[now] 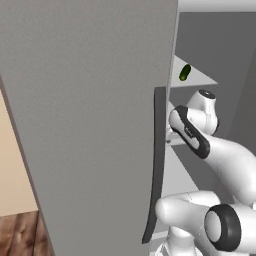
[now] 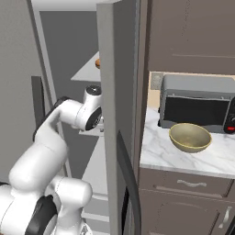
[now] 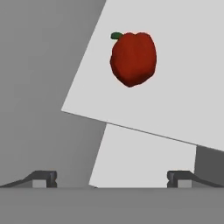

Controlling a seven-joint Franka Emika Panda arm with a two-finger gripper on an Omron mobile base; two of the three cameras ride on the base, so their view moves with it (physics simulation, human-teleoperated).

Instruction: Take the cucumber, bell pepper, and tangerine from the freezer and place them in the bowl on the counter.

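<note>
Hand view first: one bell pepper [image 3: 133, 59] sits ahead of my pincer [image 3: 113, 179], up the frame and slightly toward the right-hand fingertip, lying on a pale grey shelf [image 3: 175, 109]. It's well apart from the tips, nothing between us but bare shelf. The pincer is spread as wide as it goes and has hold of nothing. The pepper's green stem points off to the upper left in this view, and its body is rounded, so I don't see a strong long axis to line up on; I judge a straight advance with a small shift toward the right fingertip should centre it.

In the left base view I've got the arm reaching into the freezer [image 1: 90, 125], past its open door, and one cucumber [image 1: 185, 73] lies on a higher shelf above the wrist, dark green.

In the right base view, one tangerine [image 2: 97, 62] peeks out at the door's edge on an upper shelf. One bowl [image 2: 190, 137] waits on the surface [image 2: 165, 156] in front of the microwave [image 2: 197, 103], holding nothing that I can see.
</note>
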